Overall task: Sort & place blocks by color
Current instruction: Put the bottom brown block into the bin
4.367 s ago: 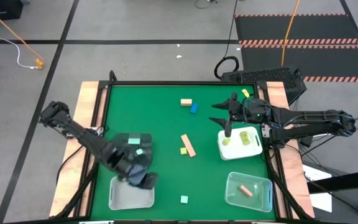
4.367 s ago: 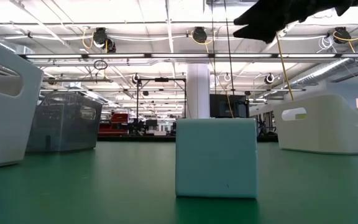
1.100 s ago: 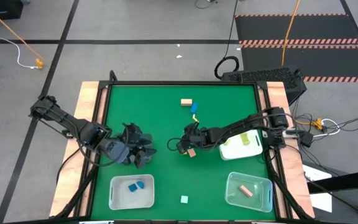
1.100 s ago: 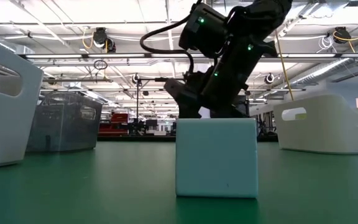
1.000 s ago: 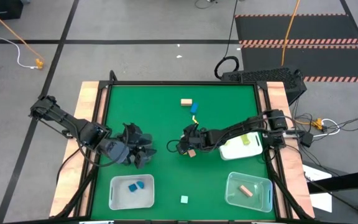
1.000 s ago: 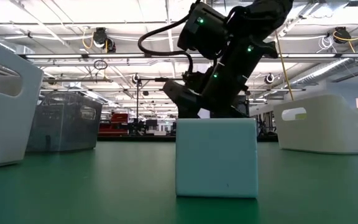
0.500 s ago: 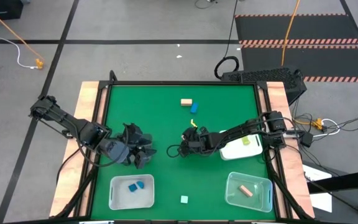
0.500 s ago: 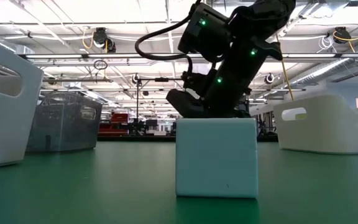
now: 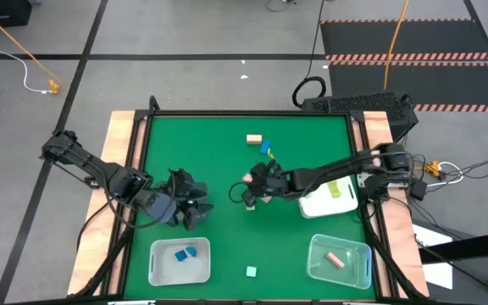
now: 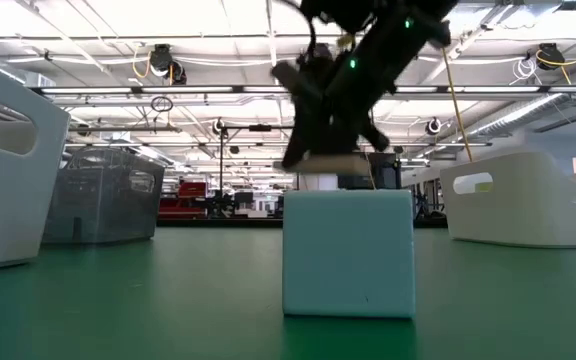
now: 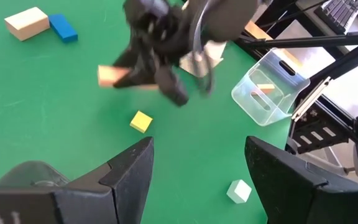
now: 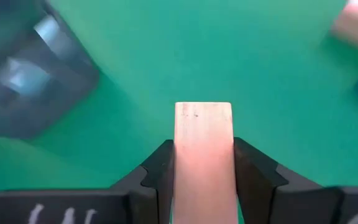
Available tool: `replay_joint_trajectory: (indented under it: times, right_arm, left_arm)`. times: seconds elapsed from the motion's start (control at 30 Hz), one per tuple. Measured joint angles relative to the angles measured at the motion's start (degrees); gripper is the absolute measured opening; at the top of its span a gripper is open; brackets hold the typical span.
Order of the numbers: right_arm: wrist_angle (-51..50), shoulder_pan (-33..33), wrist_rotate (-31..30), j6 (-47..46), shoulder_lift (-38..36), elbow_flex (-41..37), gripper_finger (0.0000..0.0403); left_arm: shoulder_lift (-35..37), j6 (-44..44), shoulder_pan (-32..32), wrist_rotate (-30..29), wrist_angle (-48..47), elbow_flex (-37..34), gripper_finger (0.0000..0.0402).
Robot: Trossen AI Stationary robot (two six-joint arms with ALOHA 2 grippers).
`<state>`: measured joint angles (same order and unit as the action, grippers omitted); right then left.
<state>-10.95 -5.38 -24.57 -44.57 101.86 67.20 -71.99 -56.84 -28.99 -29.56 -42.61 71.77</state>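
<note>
Green bench (image 9: 227,237) with wooden side rails, grey floor around it. Right pincer (image 9: 250,190) is hanging above the bench's middle, lifted clear of the mat, fingers (image 12: 160,171) pinching a salmon bar (image 12: 203,155) whose end is sticking out forward. Yellow cube (image 11: 141,121) is lying on the mat just beneath it. Left pincer (image 9: 191,207) is hovering toward the left of centre, jaws standing apart, gripping nothing. White bin (image 9: 155,263) at the near-left edge is holding two blue blocks (image 9: 185,252). Clear bin (image 9: 316,267) at the near-right corner is holding one salmon block (image 9: 336,258). Tan block (image 9: 254,138) and blue block (image 9: 265,148) are sitting near the far edge. Mint cube (image 9: 251,271) is resting at the near edge, between the bins.
</note>
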Motion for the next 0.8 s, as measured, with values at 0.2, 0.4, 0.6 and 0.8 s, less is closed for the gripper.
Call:
replay_joint_trajectory:
  times: [0.2,0.4,0.6,0.8]
  right_arm:
    - [3.8,0.1,-4.5,6.4,-8.8,0.0,0.0112]
    - [9.8,-0.5,-5.7,13.6,-14.9,0.0,0.0112]
    - [19.2,-2.1,-1.9,26.0,-17.7,0.0,0.0112]
    - [26.2,-2.2,1.8,30.2,-18.7,0.0,0.0112]
  left_arm:
    - [-0.9,0.2,0.2,-0.1,0.1,0.0,0.0251]
    - [-2.6,0.8,0.4,-0.6,0.5,0.0,0.0251]
    - [-5.3,1.0,0.5,-0.9,1.2,0.0,0.0251]
    - [-7.4,1.2,0.4,-1.0,2.5,0.0,0.0251]
